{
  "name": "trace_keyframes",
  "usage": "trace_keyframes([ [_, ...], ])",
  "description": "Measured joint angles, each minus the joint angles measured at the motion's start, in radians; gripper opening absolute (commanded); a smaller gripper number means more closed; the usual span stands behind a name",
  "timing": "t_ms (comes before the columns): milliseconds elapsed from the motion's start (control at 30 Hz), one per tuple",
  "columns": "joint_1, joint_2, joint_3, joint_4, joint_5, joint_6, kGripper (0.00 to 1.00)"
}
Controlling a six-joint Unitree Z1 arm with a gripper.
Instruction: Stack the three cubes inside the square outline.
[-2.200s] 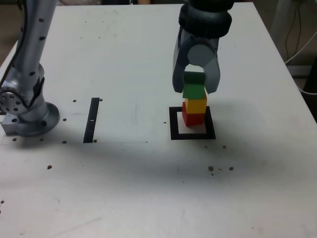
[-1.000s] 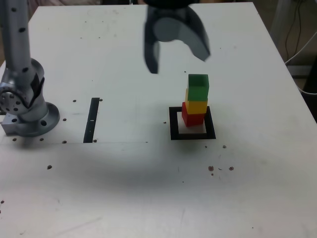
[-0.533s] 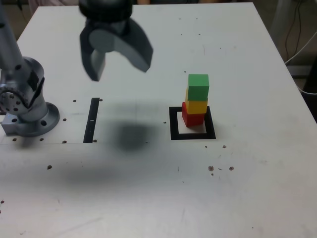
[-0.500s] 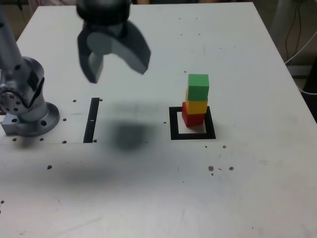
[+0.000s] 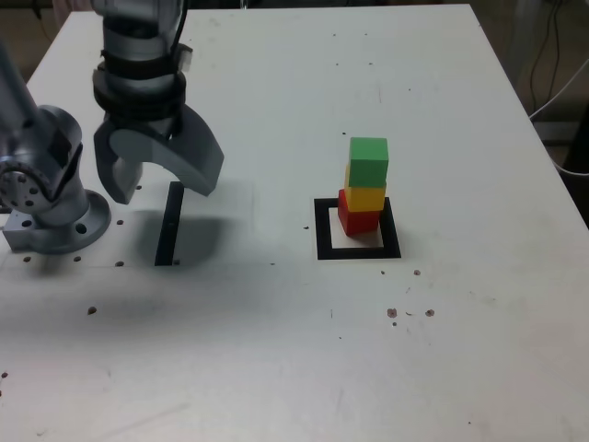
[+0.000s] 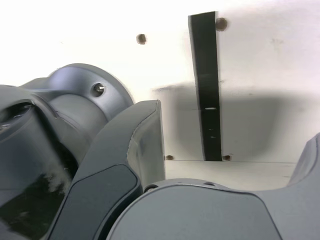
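One arm point(image 5: 138, 55) upright, jaws down (spread, empty), above black strip point(image 5: 168, 224)

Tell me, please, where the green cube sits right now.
In the exterior view, the green cube tops the stack, on the yellow cube over the red cube, inside the square outline, right of centre.

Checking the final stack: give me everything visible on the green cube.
The green cube is a small, solid-coloured matte block, upright, topping the stack. It rests on the yellow cube, which sits on the red cube inside the square outline. It looks shifted slightly toward the exterior view's right relative to the cubes below. Nothing else touches it; the open gripper is well away at the exterior view's left. It does not show in the wrist view.
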State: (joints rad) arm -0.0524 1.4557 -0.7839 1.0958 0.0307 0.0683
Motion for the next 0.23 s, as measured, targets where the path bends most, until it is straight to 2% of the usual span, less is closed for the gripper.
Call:
trace_keyframes([
  [233, -0.007, 0.0, 0.029, -0.039, -0.016, -0.004, 0.99],
])
